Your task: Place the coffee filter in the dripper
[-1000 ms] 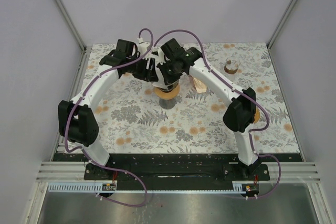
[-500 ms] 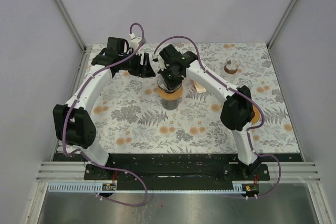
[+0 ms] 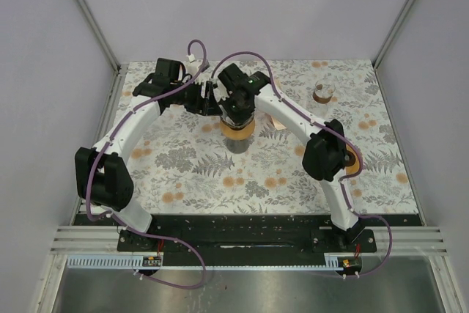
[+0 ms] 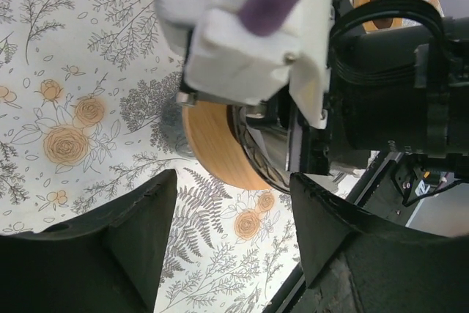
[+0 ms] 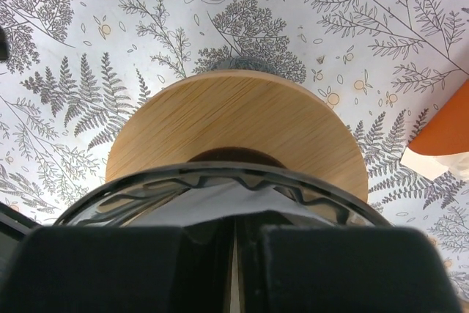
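The glass dripper (image 3: 237, 128) with a wooden collar stands at the middle back of the table. My right gripper (image 3: 236, 108) hangs right over it. In the right wrist view the gripper (image 5: 234, 234) is shut on the white coffee filter (image 5: 220, 207), which sits inside the dripper's ribbed glass rim (image 5: 242, 174) above the wooden collar (image 5: 234, 126). My left gripper (image 3: 212, 100) is open and empty just left of the dripper. In the left wrist view the gripper (image 4: 233, 199) has its jaws wide apart, with the wooden collar (image 4: 216, 144) beyond them.
An orange holder with white filters (image 3: 279, 119) lies just right of the dripper and also shows in the right wrist view (image 5: 440, 141). A small brown jar (image 3: 322, 94) stands at the back right. A round wooden coaster (image 3: 357, 160) lies behind the right arm's elbow.
The left gripper drew back to the left, then came in again beside the dripper. The right gripper moved down and settled over the dripper with the filter.
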### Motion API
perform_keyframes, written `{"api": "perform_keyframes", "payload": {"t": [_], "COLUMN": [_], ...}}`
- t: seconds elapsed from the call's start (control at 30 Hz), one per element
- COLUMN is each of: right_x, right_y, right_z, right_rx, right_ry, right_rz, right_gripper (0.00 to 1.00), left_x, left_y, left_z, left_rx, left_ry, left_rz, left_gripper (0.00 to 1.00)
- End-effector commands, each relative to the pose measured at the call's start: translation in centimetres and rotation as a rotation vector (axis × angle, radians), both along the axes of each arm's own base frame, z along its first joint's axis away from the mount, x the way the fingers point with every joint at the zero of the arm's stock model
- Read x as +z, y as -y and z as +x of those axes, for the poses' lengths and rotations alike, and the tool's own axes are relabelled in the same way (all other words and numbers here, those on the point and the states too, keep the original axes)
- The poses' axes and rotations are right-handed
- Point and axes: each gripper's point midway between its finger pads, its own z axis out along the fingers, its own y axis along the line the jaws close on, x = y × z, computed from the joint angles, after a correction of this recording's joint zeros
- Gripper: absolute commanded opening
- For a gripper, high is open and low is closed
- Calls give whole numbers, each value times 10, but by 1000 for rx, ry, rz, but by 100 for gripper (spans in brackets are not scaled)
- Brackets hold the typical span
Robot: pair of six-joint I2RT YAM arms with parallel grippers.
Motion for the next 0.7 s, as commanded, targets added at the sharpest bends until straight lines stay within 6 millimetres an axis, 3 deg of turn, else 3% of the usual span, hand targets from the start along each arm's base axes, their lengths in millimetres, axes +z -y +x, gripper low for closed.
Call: {"api": "perform_keyframes", "payload": {"t": [0.0, 0.17, 0.33, 0.67], "right_x": [20, 54, 77, 124], "right_y": [-11, -18, -18, -2], "right_z": [1, 3, 3, 3], "right_rx": [26, 44, 50, 57], "right_ry": [41, 92, 132, 237], "right_rz": [14, 57, 89, 91], "right_gripper": [7, 20, 26, 48], "left_x": [13, 11, 10, 16], "left_y": [8, 9, 8, 8], "left_z": [5, 7, 8, 10], "left_rx": [-10, -10, -5, -5], "left_ry": [46, 48, 54, 75], "left_rz": [-39, -33, -23, -22], "left_gripper": [65, 59, 56, 55]}}
